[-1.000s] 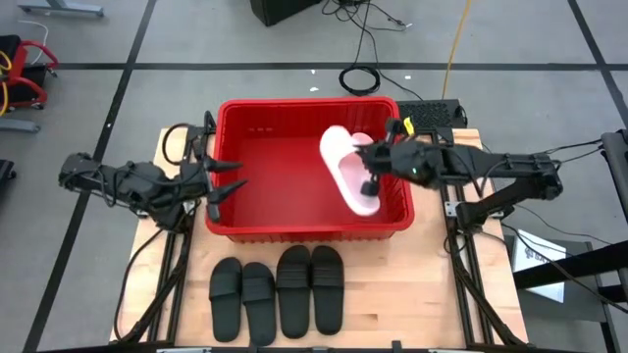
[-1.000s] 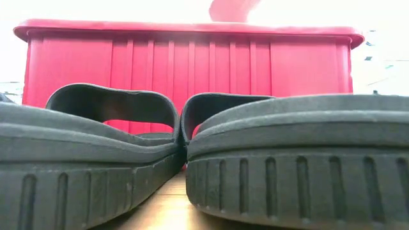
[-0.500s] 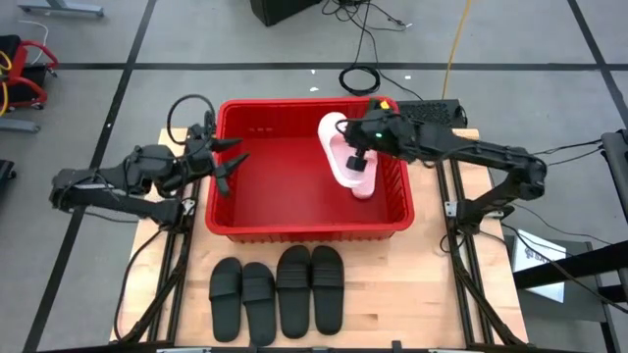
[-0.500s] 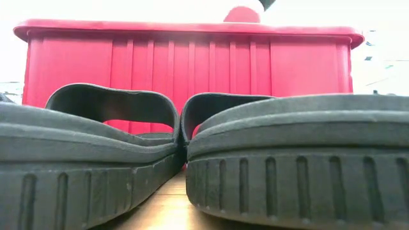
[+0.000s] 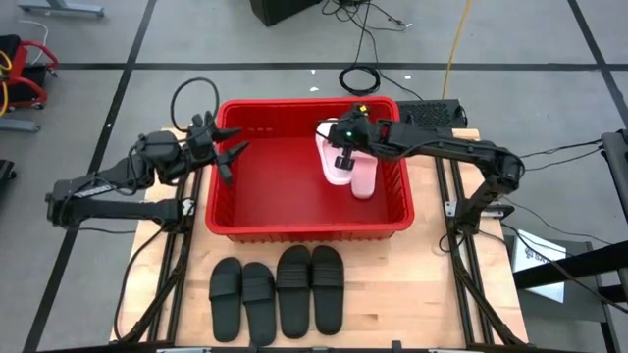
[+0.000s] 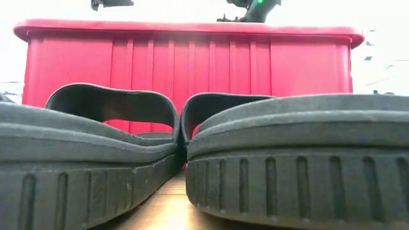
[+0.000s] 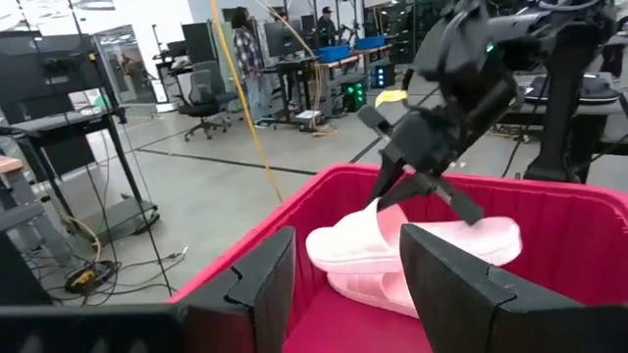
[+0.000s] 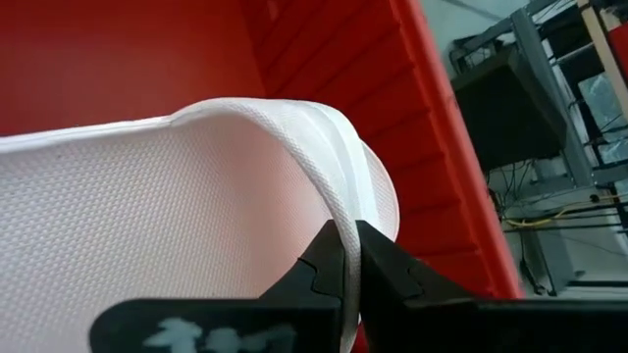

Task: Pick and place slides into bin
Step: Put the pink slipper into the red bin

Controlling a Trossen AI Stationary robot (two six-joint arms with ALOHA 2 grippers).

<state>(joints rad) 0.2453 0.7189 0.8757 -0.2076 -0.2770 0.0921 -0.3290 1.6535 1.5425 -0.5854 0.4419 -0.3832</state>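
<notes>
On the wooden table (image 5: pixel 392 294), four black slides (image 5: pixel 278 290) rest.

Wooden table (image 5: pixel 383 294), red bin (image 5: pixel 309 227), four black slides (image 5: pixel 278 290)

Grey floor (image 5: pixel 245 34) with dark grid lines. Black cables (image 5: pixel 361 76) coiled beside yellow cord (image 5: pixel 453 39). Wooden tabletop (image 5: pixel 378 294). Beyond: office chair (image 7: pixel 204 93), desks with monitors (image 7: pixel 294 39), standing person (image 7: pixel 243 54), bright lighting.
</notes>
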